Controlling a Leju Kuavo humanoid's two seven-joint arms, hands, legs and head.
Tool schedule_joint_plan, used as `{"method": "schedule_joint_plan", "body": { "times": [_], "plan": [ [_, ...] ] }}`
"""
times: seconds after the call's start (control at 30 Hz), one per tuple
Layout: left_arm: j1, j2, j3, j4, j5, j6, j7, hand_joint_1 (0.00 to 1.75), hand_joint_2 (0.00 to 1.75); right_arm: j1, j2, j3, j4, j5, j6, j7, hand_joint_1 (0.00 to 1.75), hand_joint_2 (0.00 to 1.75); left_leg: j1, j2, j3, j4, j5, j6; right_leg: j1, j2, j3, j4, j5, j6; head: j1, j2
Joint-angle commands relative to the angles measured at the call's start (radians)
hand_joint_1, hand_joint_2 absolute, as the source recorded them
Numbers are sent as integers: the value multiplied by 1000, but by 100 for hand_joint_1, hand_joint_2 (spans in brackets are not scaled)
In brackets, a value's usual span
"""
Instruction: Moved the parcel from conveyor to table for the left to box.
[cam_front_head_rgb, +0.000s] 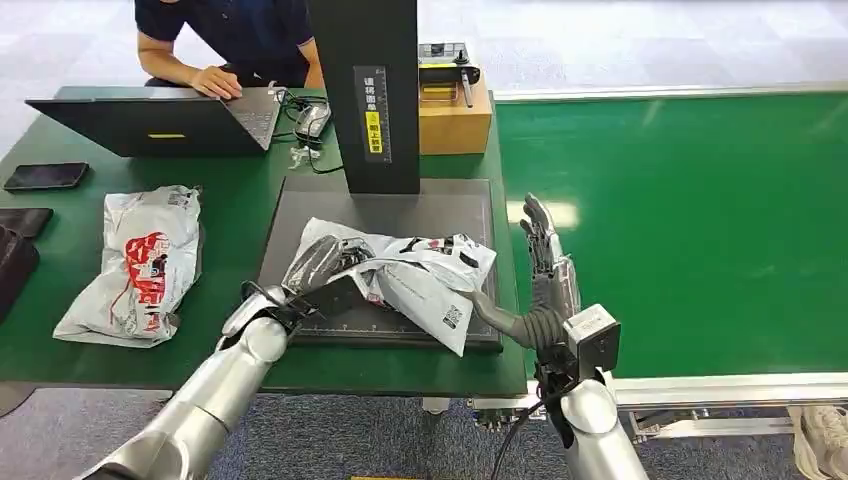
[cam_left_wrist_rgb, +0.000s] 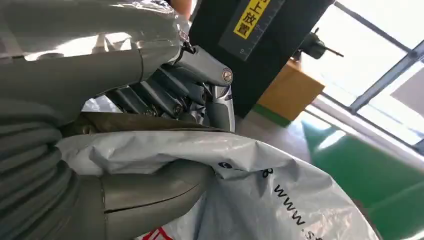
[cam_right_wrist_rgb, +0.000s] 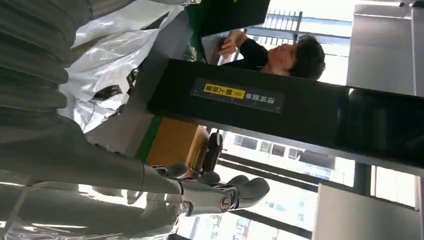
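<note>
A white-grey plastic parcel (cam_front_head_rgb: 420, 270) lies crumpled on the dark platform (cam_front_head_rgb: 380, 205) in the middle of the green table. My left hand (cam_front_head_rgb: 300, 300) grips the parcel's near-left end. In the left wrist view the bag (cam_left_wrist_rgb: 280, 200) sits pinched between the thumb and the dark fingers (cam_left_wrist_rgb: 165, 90). Just right of the parcel, at the table's edge beside the conveyor (cam_front_head_rgb: 700, 220), my right hand (cam_front_head_rgb: 545, 270) is held with fingers stretched out and holds nothing. Its thumb points toward the parcel's near-right corner. The right wrist view shows that hand (cam_right_wrist_rgb: 200, 195) and the parcel (cam_right_wrist_rgb: 115, 60).
A black column (cam_front_head_rgb: 365, 90) rises at the back of the platform, with a cardboard box (cam_front_head_rgb: 455, 115) to its right. Another parcel (cam_front_head_rgb: 140, 260) lies at the left. A laptop (cam_front_head_rgb: 150, 120), a phone (cam_front_head_rgb: 45, 176) and a seated person (cam_front_head_rgb: 220, 40) are at the far left.
</note>
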Motion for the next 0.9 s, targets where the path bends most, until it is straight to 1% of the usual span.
{"method": "schedule_joint_plan", "body": {
  "times": [0.03, 0.07, 0.1, 0.17, 0.23, 0.27, 0.3, 0.37, 0.43, 0.5, 0.53, 0.57, 0.6, 0.73, 0.77, 0.8, 0.83, 0.87, 0.9],
  "plan": [
    [23, 16, 96, -141, 186, -151, -79, 175, 175, -20, -7, 31, 56, -9, -13, -1, 0, 175, 1, 1, 3, 0, -1, -3, 0, 2, 3, -1, -1, 2, 0, 0],
    [29, 15, 106, -158, 222, -178, -88, 175, 175, -20, -10, 35, 57, -9, -14, -1, 0, 175, 1, 1, 3, -1, -1, -2, 1, 2, 3, -1, 0, 2, 0, 0],
    [38, 17, 115, -182, 255, -200, -100, 175, 175, -19, -11, 38, 58, -9, -14, -2, 0, 175, 2, 1, 7, -2, -2, -4, 1, 3, 7, -3, -1, 3, 0, 0],
    [52, 19, 125, -215, 309, -249, -103, 175, 175, -17, -13, 41, 60, -10, -17, -3, 0, 175, 1, 1, 2, 0, -1, -2, 0, 1, 2, -1, 0, 1, 0, 0],
    [60, 19, 136, -229, 343, -272, -110, 175, 175, -14, -11, 42, 62, -10, -19, -4, 0, 175, 1, 1, 3, -1, -1, -2, 1, 2, 3, -1, -1, 2, 0, 0],
    [67, 18, 145, -242, 392, -320, -113, 175, 175, -10, -10, 43, 59, -10, -22, -5, 0, 175, 1, 1, 2, 0, -1, -2, 0, 2, 1, -1, 0, 1, 0, 0],
    [67, 18, 145, -242, 392, -320, -113, 175, 175, -10, -10, 43, 59, -10, -22, -5, 0, 175, 1, 1, 4, -1, -1, -3, 1, 2, 3, -2, 0, 2, 0, 0],
    [72, 20, 158, -255, 453, -373, -118, 175, 175, -1, -10, 46, 51, -7, -28, -5, 0, 175, 1, 0, 2, -1, -1, -2, 1, 1, 2, -1, 0, 1, 0, 0],
    [75, 20, 165, -266, 485, -389, -119, 175, 175, 9, -10, 45, 40, -5, -32, -5, 0, 175, 1, 0, 2, -1, -1, -2, 0, 1, 2, -1, 0, 1, 0, 0],
    [89, 12, 187, -291, 580, -452, -120, 175, 175, 23, -10, 42, 27, -1, -37, -3, 0, 175, 1, 0, 3, -1, -1, -3, 1, 1, 3, -1, -1, 2, 0, 0],
    [94, 12, 189, -301, 590, -455, -118, 175, 175, 30, -12, 41, 21, -1, -37, -3, 0, 175, 1, 0, 2, -1, -1, -2, 1, 1, 2, -1, -1, 1, 0, 0],
    [98, 10, 196, -308, 612, -466, -113, 175, 175, 32, -11, 40, 18, 0, -39, -3, 0, 175, 1, 0, 4, -1, -1, -3, 1, 1, 4, -2, -1, 2, 0, 0],
    [111, 2, 218, -325, 674, -493, -103, 175, 175, 42, -9, 38, 11, 4, -41, -2, 0, 175, 1, 0, 4, -1, -1, -3, 1, 1, 4, -1, -1, 2, 0, 0],
    [134, -3, 252, -361, 783, -484, -45, 175, 175, 69, -5, 35, -3, 16, -48, -3, 0, 175, 1, 0, 3, -1, -1, -2, 0, 1, 3, -1, -1, 2, 0, 0],
    [138, -9, 275, -363, 849, -482, -21, 175, 175, 75, -4, 36, -4, 21, -50, -4, 0, 175, 1, -1, 3, -1, -1, -2, 0, 0, 3, -1, -1, 1, 0, 0],
    [136, -6, 283, -366, 862, -466, -14, 175, 175, 74, -4, 37, -1, 24, -52, -5, 0, 175, 1, -1, 4, -1, -1, -3, 1, 0, 4, -2, -1, 2, 0, 0],
    [135, -4, 284, -366, 864, -465, -12, 175, 175, 73, -3, 37, 0, 25, -52, -5, 0, 175, 1, 0, 2, 0, -1, -2, 1, 1, 2, -1, -1, 1, 0, 0],
    [128, -10, 305, -355, 887, -439, 9, 175, 175, 70, -3, 37, 4, 28, -54, -6, 0, 175, 2, -1, 4, -1, -2, -3, 1, 0, 4, -1, -2, 2, 0, 0],
    [121, -11, 317, -348, 900, -421, 28, 175, 175, 67, -5, 37, 7, 27, -54, -6, 0, 175, 1, -1, 2, 0, -1, -3, 0, 0, 2, -1, -1, 1, 0, 0]
  ]
}}
